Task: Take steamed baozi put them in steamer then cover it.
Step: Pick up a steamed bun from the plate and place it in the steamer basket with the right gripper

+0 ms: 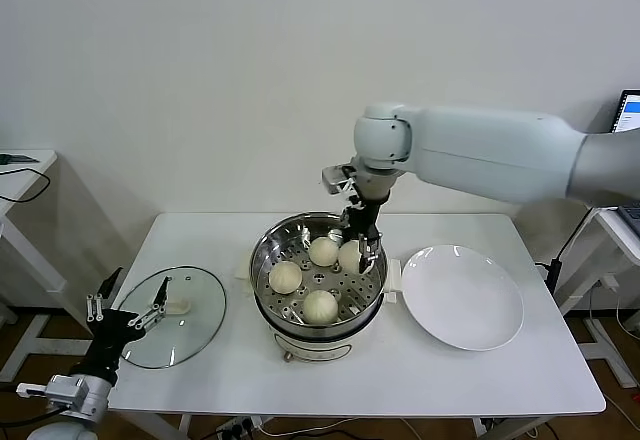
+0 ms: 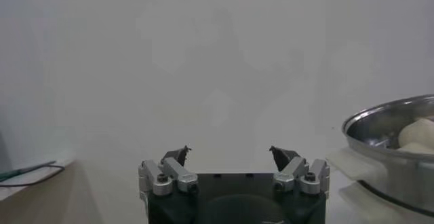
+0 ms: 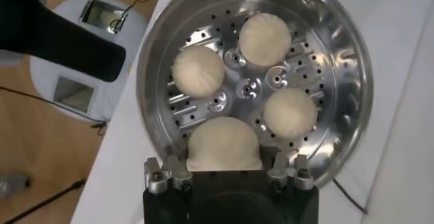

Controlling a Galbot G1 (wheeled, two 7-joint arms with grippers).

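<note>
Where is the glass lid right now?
In the head view, the glass lid lies flat on the table's left side, beside the steamer, near the open left gripper.

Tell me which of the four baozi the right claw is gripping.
The baozi on the steamer tray's plate side, between the right claw fingers. The other three baozi sit free on the tray.

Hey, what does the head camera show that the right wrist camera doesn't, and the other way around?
Only the head view shows the glass lid lying on the table, the empty white plate, and the left gripper open near the lid. Only the right wrist view shows, close up, the right gripper closed on a baozi. Both show the steamer with three more baozi on its perforated tray.
</note>
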